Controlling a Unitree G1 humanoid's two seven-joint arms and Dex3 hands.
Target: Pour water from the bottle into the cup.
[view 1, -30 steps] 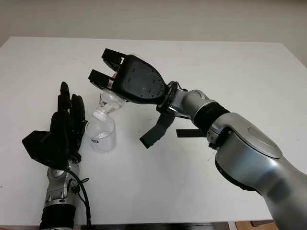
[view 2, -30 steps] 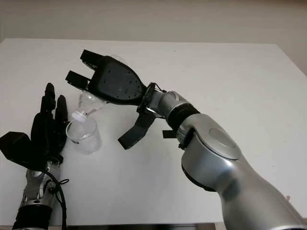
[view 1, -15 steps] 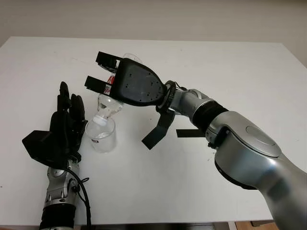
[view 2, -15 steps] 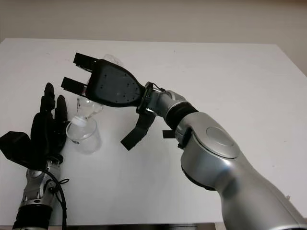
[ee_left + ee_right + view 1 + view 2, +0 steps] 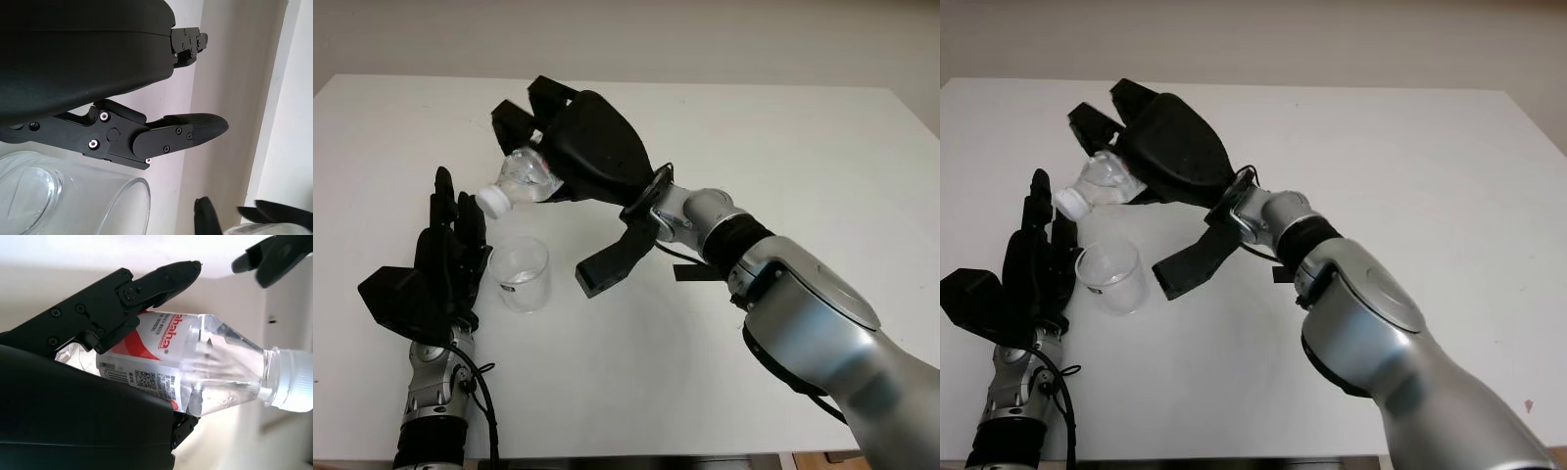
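My right hand [image 5: 543, 132] is shut on a clear plastic water bottle [image 5: 521, 179] with a red and white label [image 5: 164, 340]. The bottle lies nearly level above the table, its white cap [image 5: 491, 200] on and pointing left, above and a little left of the cup. The clear plastic cup [image 5: 521, 273] stands upright on the white table [image 5: 783, 157], empty. My left hand [image 5: 445, 259] is open and stands just left of the cup, close to its wall. In the left wrist view the cup rim [image 5: 117, 183] sits by the fingers [image 5: 186, 132].
A black camera mount sticks out from my right wrist down beside the cup's right side. The right forearm [image 5: 773, 284] crosses the table's middle from the bottom right. The table's far edge meets a pale wall.
My right hand has lifted the bottle's neck out of the cup and tipped it back from steeply downward to nearly level. The cup and left hand have stayed put.
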